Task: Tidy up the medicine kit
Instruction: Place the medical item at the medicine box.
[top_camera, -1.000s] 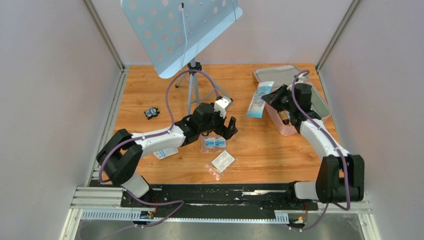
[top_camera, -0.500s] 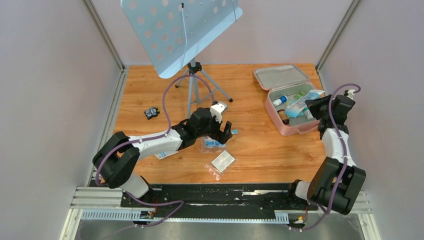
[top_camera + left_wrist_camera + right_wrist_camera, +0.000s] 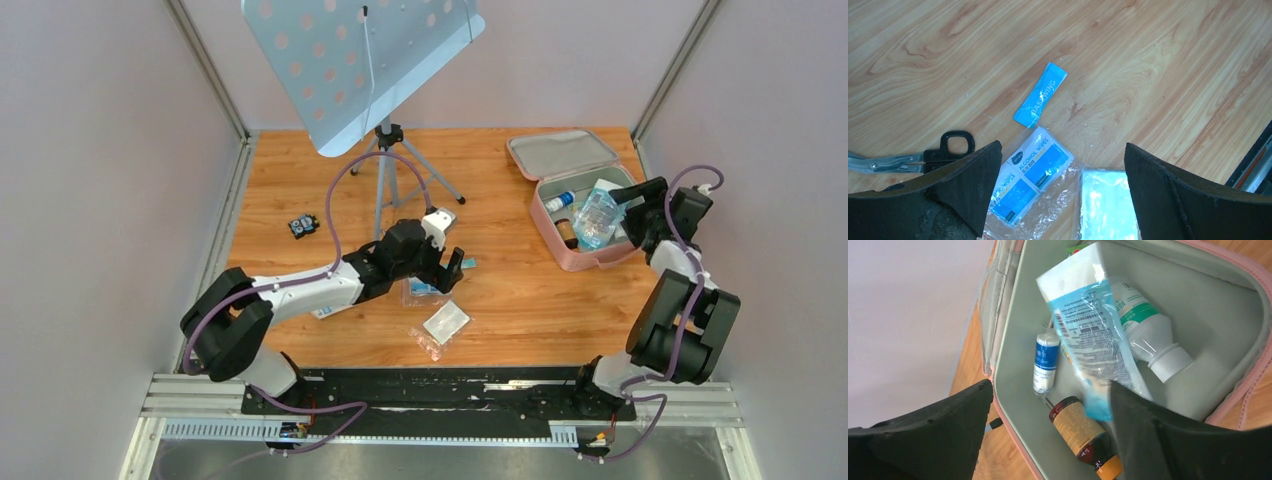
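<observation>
Kit (image 3: 1198,285) walls sit close under the right claw (image 3: 1050,385), wide open, empty. Left claw (image 3: 1063,147), open too, empty; only its camera shows scissors (image 3: 943,150) beside it.

Left gripper (image 3: 1060,150) agape — right gripper (image 3: 1050,385) likewise.

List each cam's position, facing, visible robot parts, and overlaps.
Top external: fixed above, behind the bases, looking down on the table; left arm and right arm visible.
Left wrist: on left arm, facing down at the alcohol wipes packet; own gripper fingers frame it.
Right wrist: on right arm, facing into the open medicine kit; own gripper fingers show.
Shared: top external also shows the alcohol wipes packet and medicine kit.
</observation>
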{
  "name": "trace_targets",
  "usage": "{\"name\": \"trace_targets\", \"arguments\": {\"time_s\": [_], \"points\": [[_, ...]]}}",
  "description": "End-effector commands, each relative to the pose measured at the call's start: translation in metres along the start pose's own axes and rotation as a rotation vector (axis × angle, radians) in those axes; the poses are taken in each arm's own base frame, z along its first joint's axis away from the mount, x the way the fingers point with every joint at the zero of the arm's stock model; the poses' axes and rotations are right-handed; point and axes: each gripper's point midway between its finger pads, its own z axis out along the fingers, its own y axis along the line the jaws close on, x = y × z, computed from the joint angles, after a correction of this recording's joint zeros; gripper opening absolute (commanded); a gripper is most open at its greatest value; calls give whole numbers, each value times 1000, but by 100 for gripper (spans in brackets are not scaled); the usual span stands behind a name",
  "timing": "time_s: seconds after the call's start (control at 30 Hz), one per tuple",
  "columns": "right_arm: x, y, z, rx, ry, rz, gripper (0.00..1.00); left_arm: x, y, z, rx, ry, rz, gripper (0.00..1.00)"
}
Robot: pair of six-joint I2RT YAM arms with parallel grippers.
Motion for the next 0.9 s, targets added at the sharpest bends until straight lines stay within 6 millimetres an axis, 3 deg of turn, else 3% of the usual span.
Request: {"name": "trace_targets", "arguments": {"time_s": [0.0,0.17,0.3,0.4,0.53,0.63,0.77,0.87], "points": [[-27,27,-24,-49,-113,-49,87,-36,-5,-14,-9,-90,4,100],[-40,52,-62,-77,-194,-116,86,-42,-2,-28,-40,-103,-6,100],[-27,72,-86,-121,-179,-163,85,-46,2,-39,-70,-113,-18,100],[-1,94,-100,-196,-124,-210,84,-49,4,-49,-87,-130,-34,100],[61,121,-110,-285,8,-325,82,-43,8,-61,-111,-122,-55,100],[113,130,-116,-325,119,-415,80,-39,12,-68,-131,-117,-68,100],[189,123,-126,-373,339,-484,76,-34,20,-82,-184,-107,-96,100],[235,108,-130,-348,453,-545,73,-23,23,-89,-196,-86,-114,100]]}}
